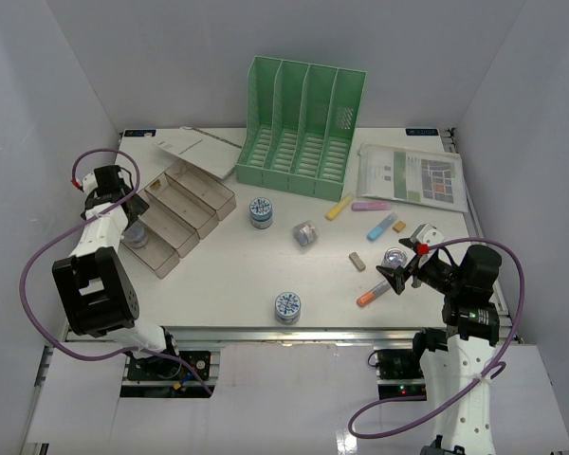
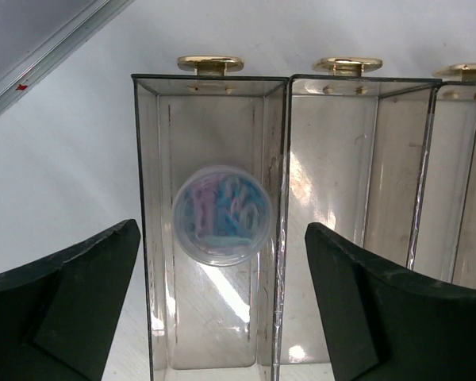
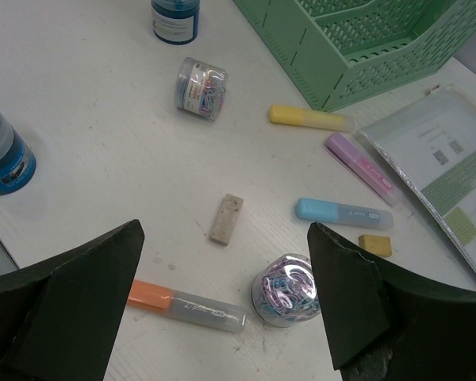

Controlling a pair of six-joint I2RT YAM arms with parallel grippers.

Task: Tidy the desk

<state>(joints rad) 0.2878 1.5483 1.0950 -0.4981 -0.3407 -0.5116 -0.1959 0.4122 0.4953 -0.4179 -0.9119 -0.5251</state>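
The white desk (image 1: 228,275) holds scattered stationery. My left gripper (image 1: 128,210) is open and empty above the clear compartment box (image 1: 175,216). A clear jar of paper clips (image 2: 221,214) stands in the box's end compartment, between my open fingers in the left wrist view. My right gripper (image 1: 405,265) is open and empty over a second clip jar (image 3: 287,289), an orange highlighter (image 3: 186,308) and a beige eraser (image 3: 226,219). Blue (image 3: 343,213), purple (image 3: 358,167) and yellow (image 3: 310,117) highlighters lie further out.
A green file rack (image 1: 301,128) stands at the back, with printed papers (image 1: 412,175) to its right and a notebook (image 1: 194,150) to its left. Two blue-lidded jars (image 1: 261,211) (image 1: 286,306) and a tipped clip jar (image 1: 305,233) sit mid-desk. A small yellow block (image 3: 374,244) lies nearby.
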